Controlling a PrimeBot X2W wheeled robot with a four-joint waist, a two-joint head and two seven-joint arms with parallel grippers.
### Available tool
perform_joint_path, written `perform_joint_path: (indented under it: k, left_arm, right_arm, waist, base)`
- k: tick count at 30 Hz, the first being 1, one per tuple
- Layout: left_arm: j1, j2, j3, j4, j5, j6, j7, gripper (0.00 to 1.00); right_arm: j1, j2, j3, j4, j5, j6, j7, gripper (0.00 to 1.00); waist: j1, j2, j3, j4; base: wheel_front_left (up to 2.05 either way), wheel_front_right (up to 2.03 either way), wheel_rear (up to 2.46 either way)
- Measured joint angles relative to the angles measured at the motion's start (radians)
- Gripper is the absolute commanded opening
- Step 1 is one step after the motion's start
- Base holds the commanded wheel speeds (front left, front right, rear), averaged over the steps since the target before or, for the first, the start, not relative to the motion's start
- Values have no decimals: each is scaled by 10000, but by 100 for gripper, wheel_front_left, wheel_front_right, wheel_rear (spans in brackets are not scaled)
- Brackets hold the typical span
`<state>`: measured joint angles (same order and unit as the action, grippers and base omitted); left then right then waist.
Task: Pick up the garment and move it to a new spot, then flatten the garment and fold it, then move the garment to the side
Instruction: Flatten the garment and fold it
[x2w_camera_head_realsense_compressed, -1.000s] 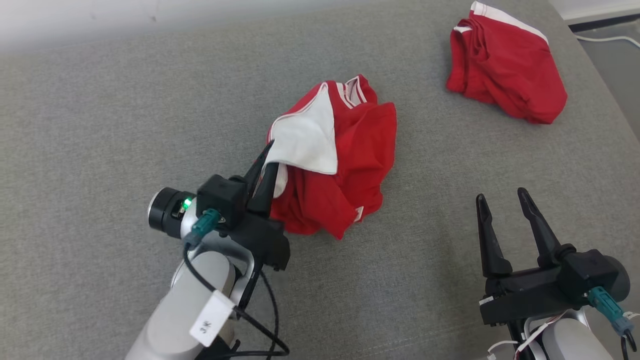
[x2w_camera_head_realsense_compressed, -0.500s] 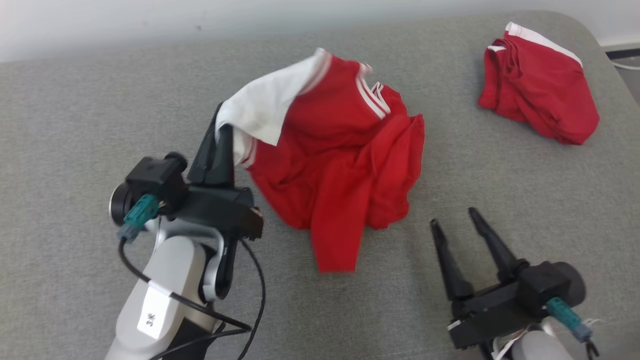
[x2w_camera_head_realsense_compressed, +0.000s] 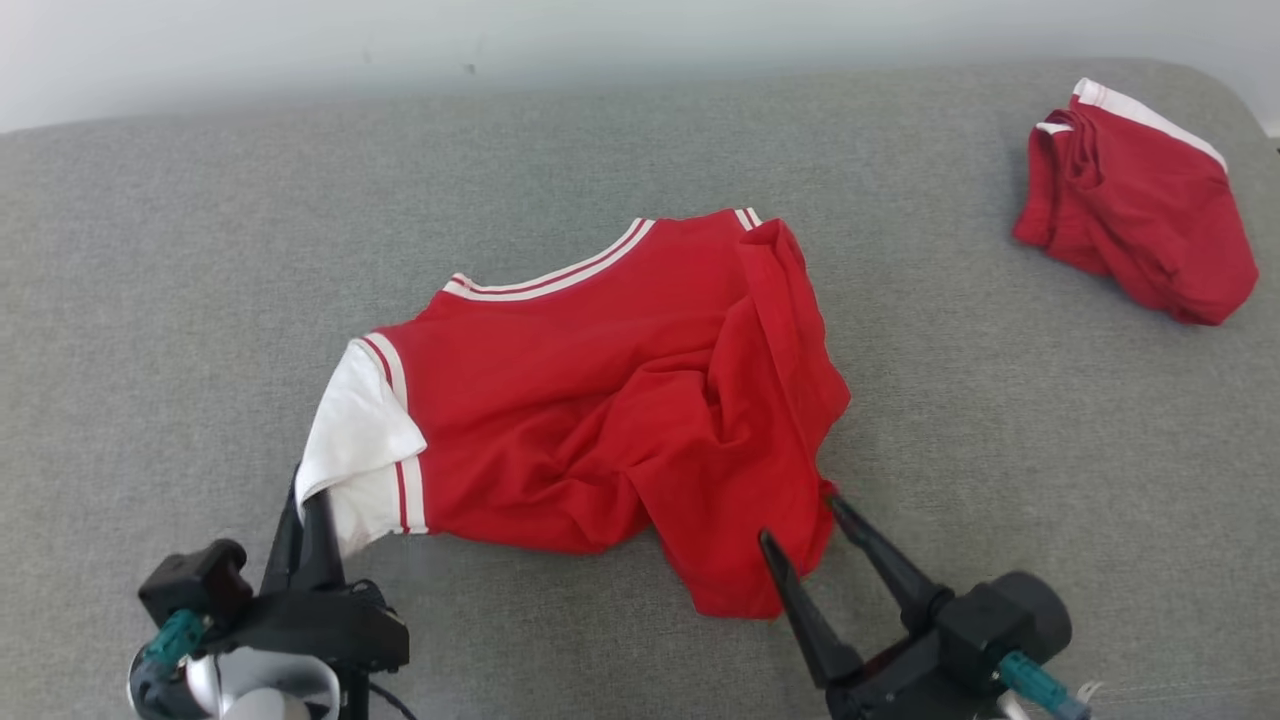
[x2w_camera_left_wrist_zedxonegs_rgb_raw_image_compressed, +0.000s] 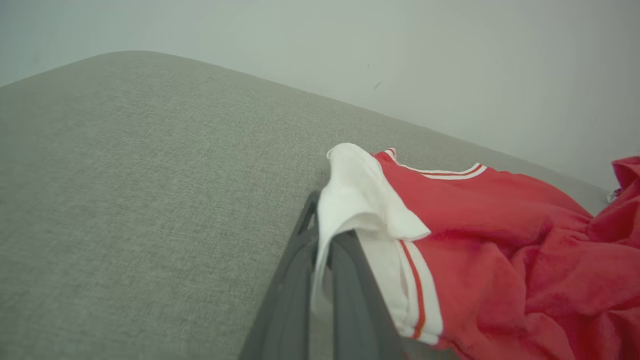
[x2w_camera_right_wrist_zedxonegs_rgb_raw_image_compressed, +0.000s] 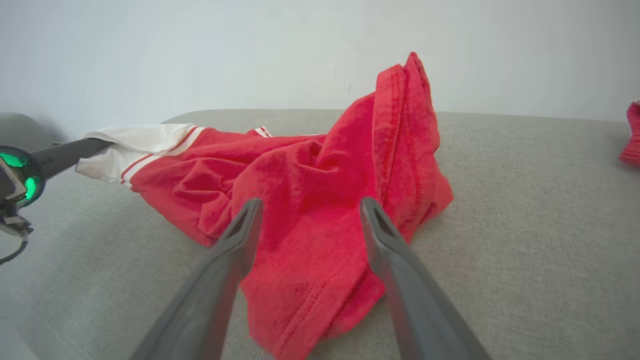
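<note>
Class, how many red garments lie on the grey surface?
2. One shirt lies mid-surface, its white sleeve pinched by the left gripper; another bundle sits far right.

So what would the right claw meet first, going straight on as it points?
The red garment: its crumpled lower edge lies right ahead of the open right claw, probably very close.

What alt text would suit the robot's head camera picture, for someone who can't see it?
A red shirt lies half spread on a grey padded surface, its white sleeve pinched by the left gripper at lower left. The right gripper, open, reaches the shirt's near hem at lower right; a second red garment lies bunched at upper right.
</note>
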<state>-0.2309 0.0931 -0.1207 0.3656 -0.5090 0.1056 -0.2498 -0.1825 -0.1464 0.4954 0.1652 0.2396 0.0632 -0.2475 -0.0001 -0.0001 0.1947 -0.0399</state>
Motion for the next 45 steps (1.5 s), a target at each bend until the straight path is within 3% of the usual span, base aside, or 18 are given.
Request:
perform_joint_path:
  k: [10,19,28,41,43,45]
  left_arm:
    - [356,-90,600,-713,-305,6,-2,0]
    - [122,-71,497,-1816,-13,-15,-31,0]
    - [60,-54,508,-2443,84,-96,-31,0]
    - [105,-100,433,-2537,102,-96,-31,0]
    - [104,-105,412,-2541,104,-94,-31,0]
    - [104,-127,389,-2543,105,-96,-31,0]
  right_arm:
    - [376,-268,652,226,-130,265,138,100]
    - [785,-479,815,418,-128,353,261,100]
    - [691,-380,959,727,-94,426,276,100]
    - [-31,-194,1227,1676,19,516,441,100]
    - [-131,-178,1315,1831,19,518,445,98]
    - [-180,-159,1398,2013,21,527,454,85]
  waist:
    - [0,0,254,142]
    - [1,1,360,-108]
    - [0,0,411,-223]
    - [0,1,529,148]
    - [1,1,560,209]
    - [1,1,589,271]
  base:
    - [0,0,0]
    - [0,0,0]
    - [0,0,0]
    - [0,0,0]
    - [0,0,0]
    - [0,0,0]
